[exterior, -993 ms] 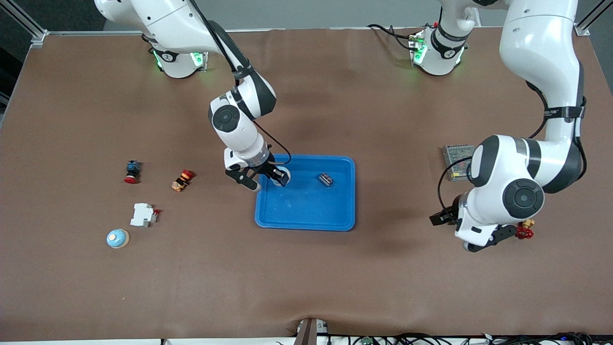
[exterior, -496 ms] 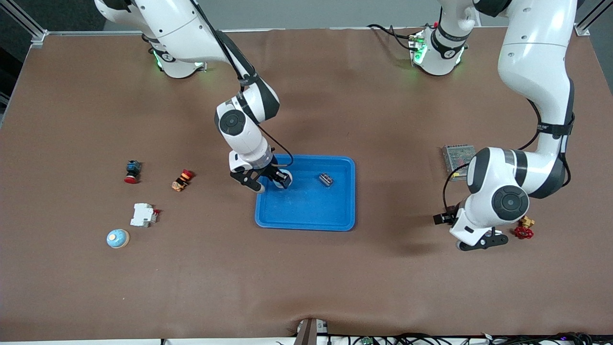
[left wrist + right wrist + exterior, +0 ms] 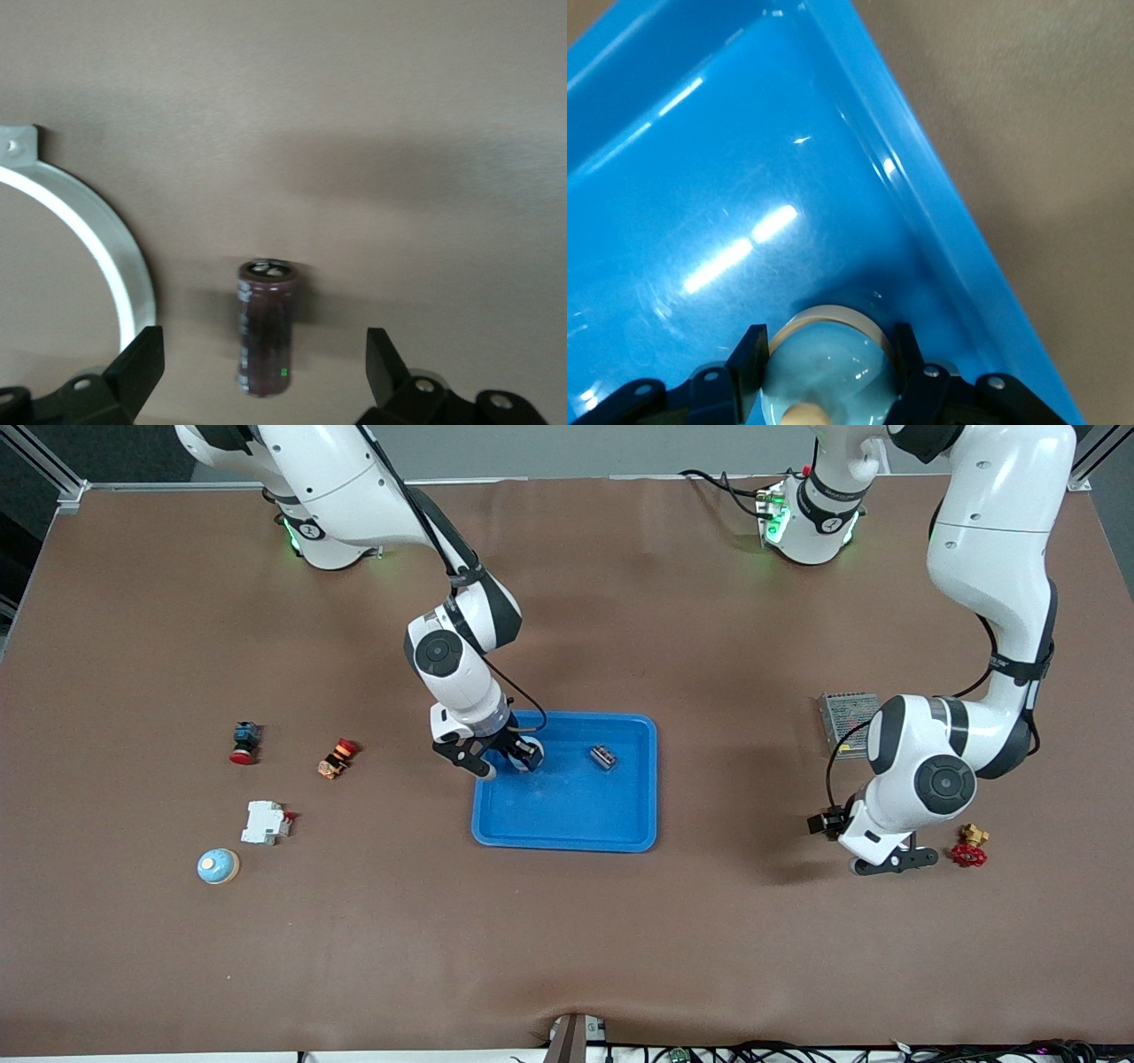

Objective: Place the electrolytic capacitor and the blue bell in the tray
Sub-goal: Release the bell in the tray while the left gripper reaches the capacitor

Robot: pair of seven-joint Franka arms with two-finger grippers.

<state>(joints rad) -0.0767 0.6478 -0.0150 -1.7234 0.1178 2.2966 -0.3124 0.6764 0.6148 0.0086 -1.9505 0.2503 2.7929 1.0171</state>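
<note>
My right gripper (image 3: 507, 760) is shut on a blue bell (image 3: 824, 382), a light blue dome with a tan button, low over the bright blue tray (image 3: 567, 828) at its corner toward the right arm's end. In the right wrist view the fingers (image 3: 749, 359) clamp the dome's sides over the tray's floor (image 3: 700, 177). Another blue bell (image 3: 218, 865) sits on the table toward the right arm's end. The electrolytic capacitor (image 3: 264, 328), a dark maroon cylinder, lies on the brown table. My left gripper (image 3: 262, 372) is open just above it, one finger on each side. The left hand (image 3: 886, 857) hides it in the front view.
A small grey part (image 3: 603, 757) lies in the tray. Two red push-buttons (image 3: 243, 742) (image 3: 337, 757) and a white breaker (image 3: 266, 822) lie toward the right arm's end. A metal box (image 3: 843, 722) and a red valve (image 3: 968, 855) are by the left hand. A white curved band (image 3: 106, 248) lies beside the capacitor.
The left hand has come down toward the table beside the red valve. The right gripper, still holding its bell, has shifted slightly farther over the tray's corner.
</note>
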